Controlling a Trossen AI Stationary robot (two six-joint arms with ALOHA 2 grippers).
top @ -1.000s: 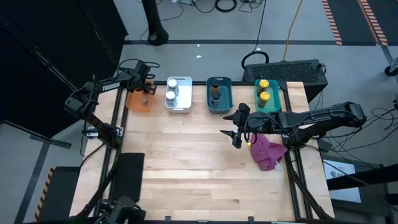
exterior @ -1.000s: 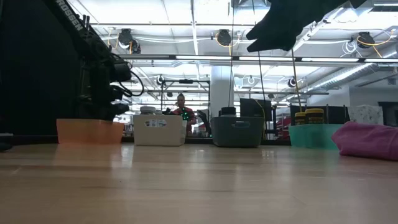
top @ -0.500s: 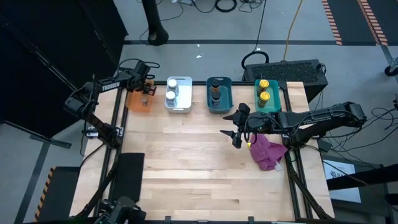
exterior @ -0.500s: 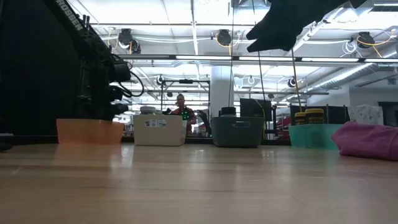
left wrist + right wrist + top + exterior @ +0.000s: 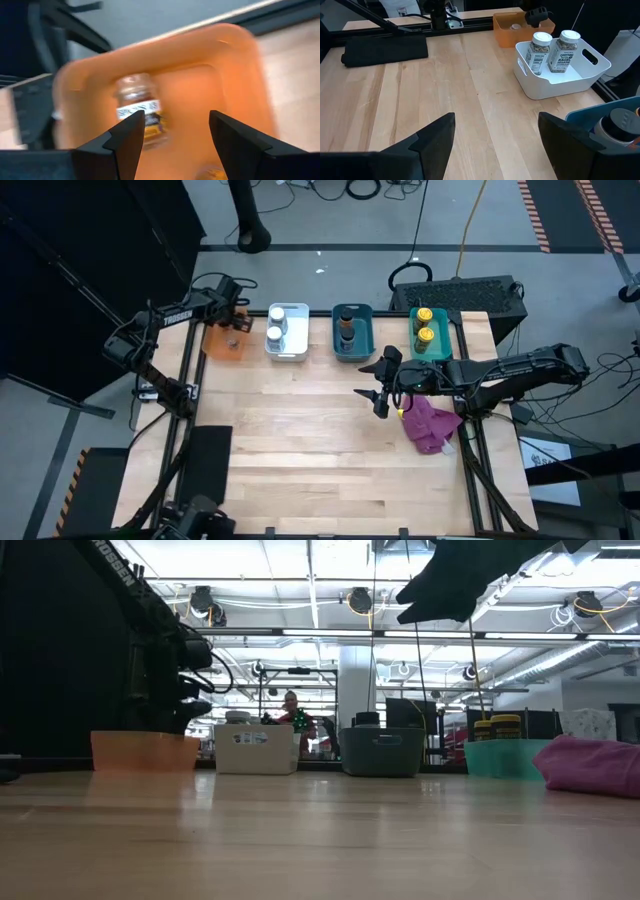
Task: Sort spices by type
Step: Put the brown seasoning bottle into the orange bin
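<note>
The left end effector (image 5: 232,312) is held spread and empty over the orange bin (image 5: 222,345), where a spice jar (image 5: 140,107) is dropped, while the right end effector (image 5: 378,383) is parked spread above the tabletop (image 5: 320,440).

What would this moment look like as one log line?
left gripper: open over orange plastic bin | right gripper: open, empty, mid-table | small cylindrical spice jars: binned

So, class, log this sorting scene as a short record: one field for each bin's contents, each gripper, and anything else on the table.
orange bin: two jars, left gripper open above it
white bin: two white-lidded jars
blue bin: dark-lidded jars
teal bin: two yellow-lidded jars
right gripper: open, empty, over the bare table
magenta cloth: on the table near the right arm
</note>
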